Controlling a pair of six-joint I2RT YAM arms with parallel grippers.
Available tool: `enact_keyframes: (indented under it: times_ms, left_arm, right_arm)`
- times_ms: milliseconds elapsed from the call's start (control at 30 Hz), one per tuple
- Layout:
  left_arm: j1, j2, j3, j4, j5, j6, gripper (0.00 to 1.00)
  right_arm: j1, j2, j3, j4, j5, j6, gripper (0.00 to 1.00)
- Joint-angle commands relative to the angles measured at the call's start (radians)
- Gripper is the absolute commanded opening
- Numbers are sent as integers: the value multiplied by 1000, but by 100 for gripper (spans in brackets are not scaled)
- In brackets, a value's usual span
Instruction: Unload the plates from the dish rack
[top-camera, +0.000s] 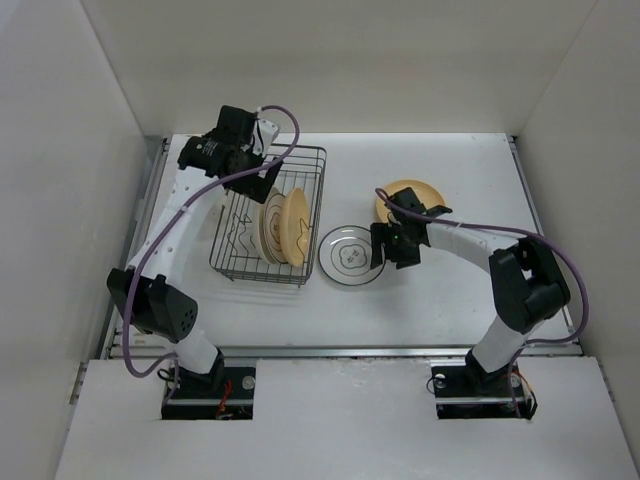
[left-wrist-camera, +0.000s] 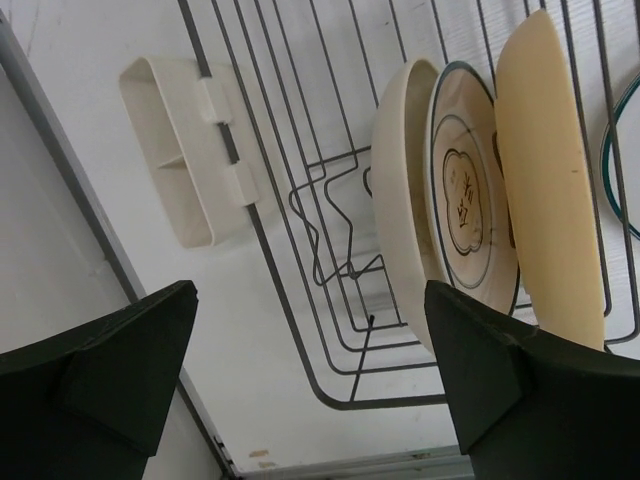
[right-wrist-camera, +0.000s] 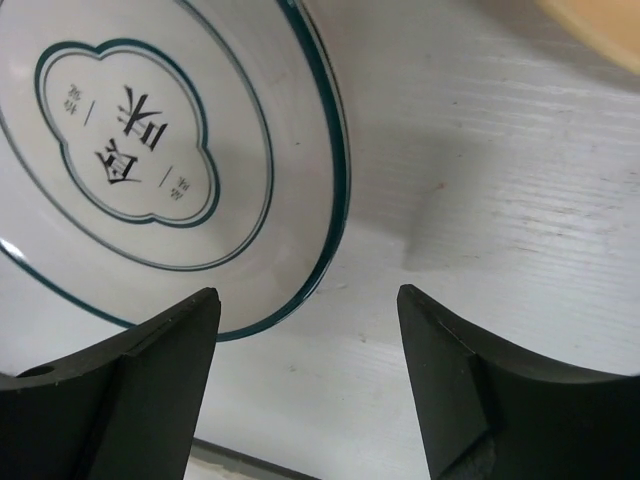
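Beside dish rack (top-camera: 235, 238), white plate (top-camera: 348, 256) flat, right gripper (right-wrist-camera: 305, 310) spread above

White table (top-camera: 450, 300), seemingly enclosed by white walls (top-camera: 350, 60).

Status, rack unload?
Left end effector open above dark wire dish rack. Right end effector open over white green-rimmed plate flat on table. Three round plates upright in rack. Nothing blocking.

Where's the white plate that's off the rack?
Top view: the white plate lies flat on the table right of the dish rack, near-left of the tan plate, its right edge under the open right gripper.
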Motion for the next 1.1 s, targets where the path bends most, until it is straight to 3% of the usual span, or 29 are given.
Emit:
enact_keyframes:
  times_ms: [0, 200, 433, 700, 900, 1067]
  left_arm:
    - [2, 14, 28, -58, -54, -24, 90]
    - [-7, 77, 37, -120, -11, -42, 78]
    - [-7, 87, 68, -100, 15, -93, 78]
    - [-39, 48, 114, -28, -139, -119, 80]
    - [-92, 63, 102, -40, -140, -76, 82]
    - [-92, 123, 73, -52, -130, -76, 72]
  right_arm:
    - [9, -4, 47, -39, 111, -9, 77]
    - [9, -16, 56, -10, 90, 11, 77]
    - [9, -16, 68, -10, 90, 11, 76]
    - [18, -36, 29, -1, 90, 11, 76]
    - [18, -36, 29, -1, 90, 11, 75]
    - [28, -36, 29, -1, 100, 11, 75]
